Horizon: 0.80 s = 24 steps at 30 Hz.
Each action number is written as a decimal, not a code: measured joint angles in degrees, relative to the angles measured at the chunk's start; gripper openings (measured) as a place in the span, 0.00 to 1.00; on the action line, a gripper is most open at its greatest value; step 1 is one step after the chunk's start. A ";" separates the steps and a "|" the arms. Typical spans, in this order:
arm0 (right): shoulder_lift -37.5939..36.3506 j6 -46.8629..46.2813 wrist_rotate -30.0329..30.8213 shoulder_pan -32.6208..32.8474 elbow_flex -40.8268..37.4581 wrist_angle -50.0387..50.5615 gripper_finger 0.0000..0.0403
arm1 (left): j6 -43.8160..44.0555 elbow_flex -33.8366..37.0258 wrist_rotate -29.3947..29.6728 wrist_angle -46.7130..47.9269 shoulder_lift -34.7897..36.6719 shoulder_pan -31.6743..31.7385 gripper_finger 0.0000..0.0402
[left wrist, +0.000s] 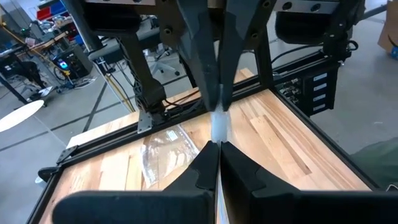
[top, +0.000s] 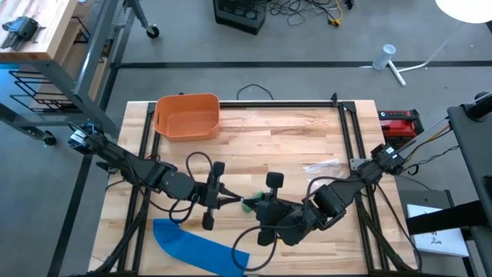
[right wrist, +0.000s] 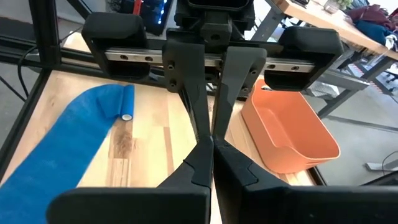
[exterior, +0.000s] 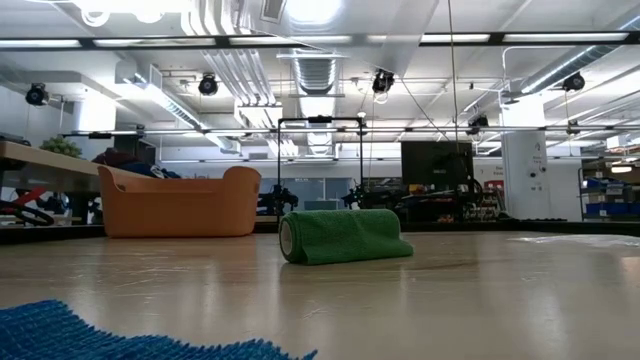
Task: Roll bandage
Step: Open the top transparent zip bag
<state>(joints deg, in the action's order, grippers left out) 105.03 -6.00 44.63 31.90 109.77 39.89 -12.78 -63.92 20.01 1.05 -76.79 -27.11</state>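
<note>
A green bandage roll (exterior: 340,237) lies on its side on the table; from above its green (top: 249,203) shows just under the two grippers. A blue bandage (right wrist: 81,134) lies spread flat near the table's front left, with a small rolled end (right wrist: 127,102). My left gripper (left wrist: 219,144) and my right gripper (right wrist: 210,140) hang well above the table, tip to tip, both shut. A small white piece (left wrist: 219,127) sits between their tips. Neither gripper touches a bandage. My left gripper pinches the near end of the white piece (left wrist: 219,138) between its two fingertips, coming nearly level from the table's left. The piece is lifted clear of the table. My right gripper closes its fingertips (left wrist: 214,102) on the piece's other end, from the table's right, slanting slightly down. Its own wrist view hides the contact.
An orange bin (top: 187,115) stands at the table's far left. A clear plastic wrapper (top: 321,167) lies right of the middle. The black frame rails (top: 350,131) run along the table's edges. Bare wood shows between bin and wrapper.
</note>
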 joint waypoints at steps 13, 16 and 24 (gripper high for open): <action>-0.57 0.00 0.48 -0.04 -0.16 0.12 0.00 | -0.02 0.00 3.50 0.94 0.02 -0.07 0.18; -0.59 -0.01 0.45 -0.02 -0.16 0.09 0.00 | -0.02 0.07 3.73 1.12 0.02 -0.02 0.21; -0.61 0.00 0.44 0.19 -0.12 -0.06 0.00 | 0.11 0.11 4.02 2.03 0.02 -0.02 0.18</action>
<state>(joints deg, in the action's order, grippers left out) 104.42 -6.00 45.06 32.09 109.64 39.83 -12.66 -63.81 24.03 3.07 -76.77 -27.14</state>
